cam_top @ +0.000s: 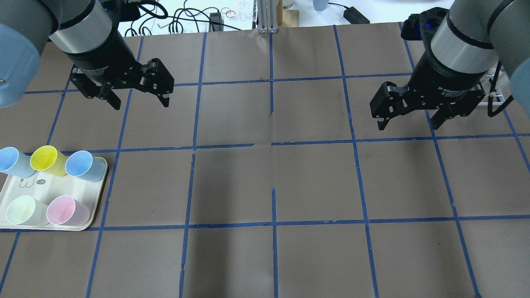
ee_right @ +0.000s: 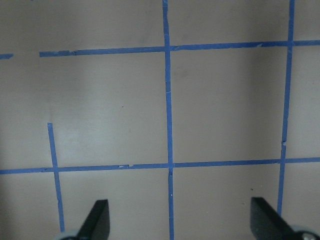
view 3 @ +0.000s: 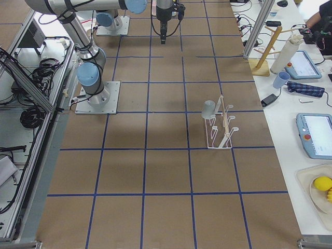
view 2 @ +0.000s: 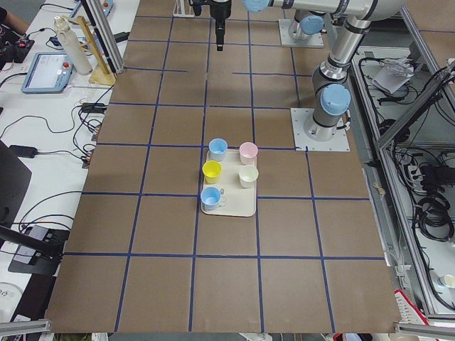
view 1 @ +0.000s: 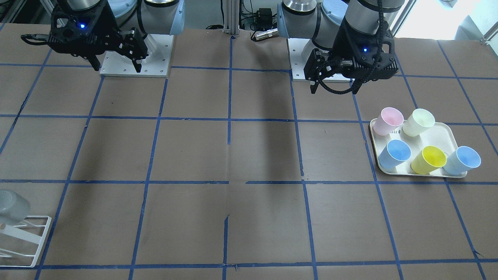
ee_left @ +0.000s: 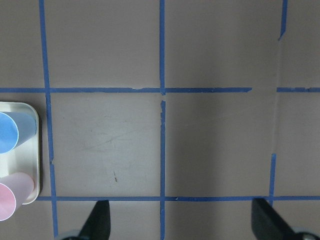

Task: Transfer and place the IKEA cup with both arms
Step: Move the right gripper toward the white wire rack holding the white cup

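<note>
The pale grey IKEA cup sits tilted, mouth down, on a white wire rack at the table edge on my right side; it also shows in the exterior right view. My left gripper is open and empty, held above the table near my base; it also shows in the front view. My right gripper is open and empty, also above bare table, far from the cup; it also shows in the front view. Both wrist views show open fingertips over brown table, the left one also the tray's edge with a light blue and a pink cup.
A cream tray on my left side holds a pink cup, a pale yellow cup, a yellow cup and two light blue cups. Blue tape lines grid the brown table.
</note>
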Controlling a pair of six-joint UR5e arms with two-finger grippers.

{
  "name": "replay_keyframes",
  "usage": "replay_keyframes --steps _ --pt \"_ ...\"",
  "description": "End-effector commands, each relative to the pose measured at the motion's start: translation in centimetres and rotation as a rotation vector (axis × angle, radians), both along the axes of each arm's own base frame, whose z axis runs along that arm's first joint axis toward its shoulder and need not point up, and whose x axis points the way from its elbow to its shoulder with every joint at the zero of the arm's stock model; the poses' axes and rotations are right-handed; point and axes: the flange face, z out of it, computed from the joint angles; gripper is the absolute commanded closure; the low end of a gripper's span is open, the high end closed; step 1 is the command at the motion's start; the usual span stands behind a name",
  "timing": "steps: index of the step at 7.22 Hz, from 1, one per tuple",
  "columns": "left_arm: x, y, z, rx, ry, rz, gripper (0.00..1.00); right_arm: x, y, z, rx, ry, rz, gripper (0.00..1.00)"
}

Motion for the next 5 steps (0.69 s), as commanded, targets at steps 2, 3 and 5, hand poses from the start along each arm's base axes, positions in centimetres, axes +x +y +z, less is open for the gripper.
replay_keyframes --steps 2,3,5 --pt "0.0 0.0 -0.1 0.002 0.003 0.0 0.0 -4.1 -1.7 -0.4 -0.002 0.0 -0.08 0.0" --pt "0.2 -0.1 0.0 -0.001 0.004 0.005 0.0 -5.6 -2.9 -0.6 -0.036 0.004 -0.075 0.0" --pt "0.3 -0.2 -0.1 0.002 0.006 0.006 0.0 -9.8 -5.8 -1.6 -0.075 0.033 -0.04 0.0"
